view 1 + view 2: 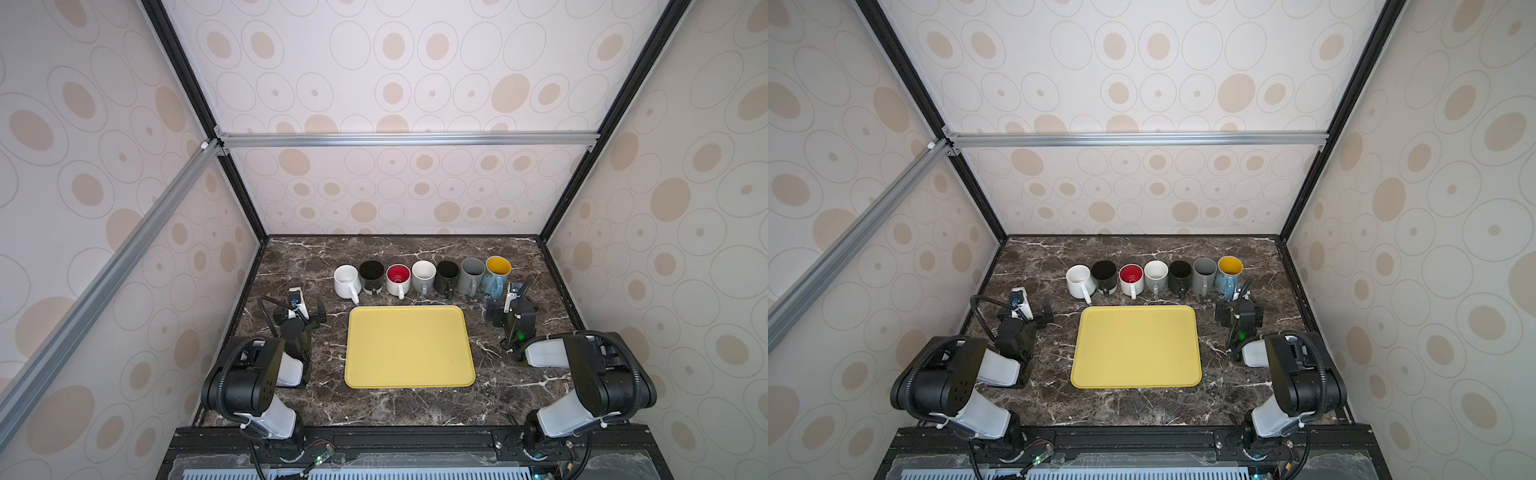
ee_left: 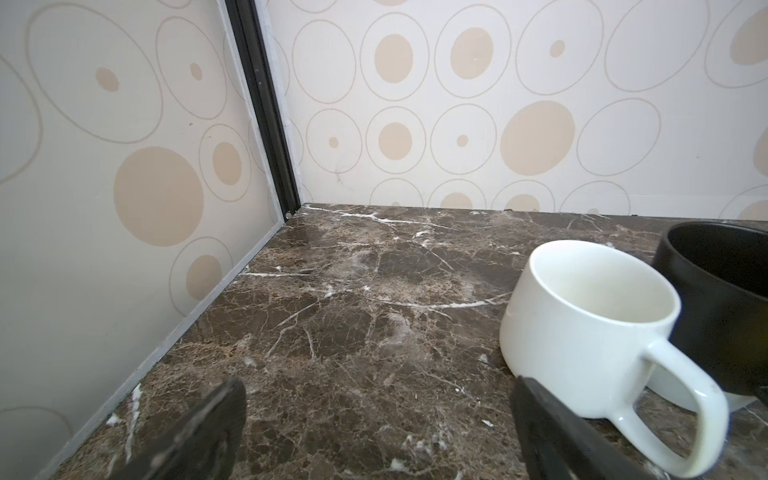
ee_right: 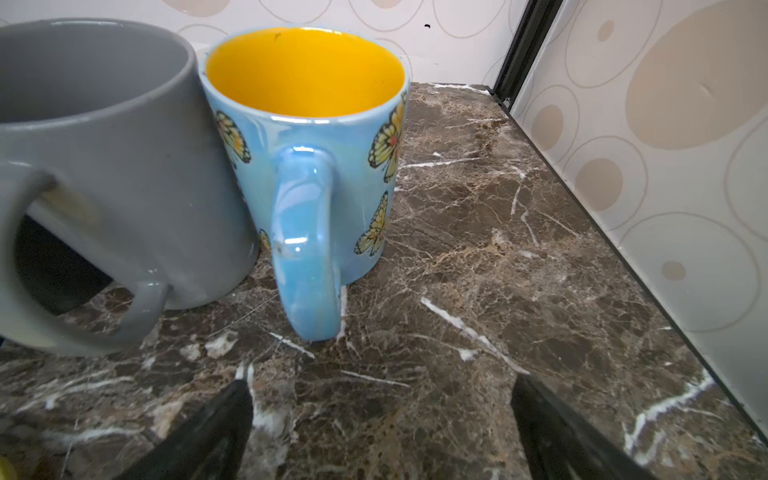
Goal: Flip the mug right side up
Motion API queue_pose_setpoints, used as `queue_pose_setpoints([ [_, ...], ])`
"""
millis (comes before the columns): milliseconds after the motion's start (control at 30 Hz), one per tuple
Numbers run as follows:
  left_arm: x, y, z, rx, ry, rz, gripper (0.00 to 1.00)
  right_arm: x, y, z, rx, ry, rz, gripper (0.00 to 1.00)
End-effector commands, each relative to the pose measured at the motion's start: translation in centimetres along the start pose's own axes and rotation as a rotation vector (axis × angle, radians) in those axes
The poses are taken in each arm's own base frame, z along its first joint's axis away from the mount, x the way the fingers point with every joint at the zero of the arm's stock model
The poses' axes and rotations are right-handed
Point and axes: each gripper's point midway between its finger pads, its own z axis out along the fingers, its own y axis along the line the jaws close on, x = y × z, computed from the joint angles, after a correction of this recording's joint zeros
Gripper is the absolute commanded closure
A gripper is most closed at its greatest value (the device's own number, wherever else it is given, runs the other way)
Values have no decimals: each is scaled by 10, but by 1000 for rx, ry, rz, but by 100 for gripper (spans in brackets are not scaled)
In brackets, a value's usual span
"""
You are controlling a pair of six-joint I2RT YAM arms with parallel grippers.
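Observation:
Several mugs stand in a row at the back of the marble table in both top views, from a white mug on the left to a blue butterfly mug with a yellow inside on the right. Every one shows its mouth up and its handle towards the front. My left gripper sits open just left of the white mug, with only bare marble between its fingertips. My right gripper is open in front of the butterfly mug and a little to its right, holding nothing.
A yellow tray lies at the table's middle between the two arms. Black, red-lined, white, black and grey mugs fill the row, touching or nearly so. Patterned walls close the left, right and back.

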Motion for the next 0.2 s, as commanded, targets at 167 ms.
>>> queue_pose_setpoints([
  [167,-6,-3,5,20,-14,25,0,-15,-2,0,3,-43,18,0],
])
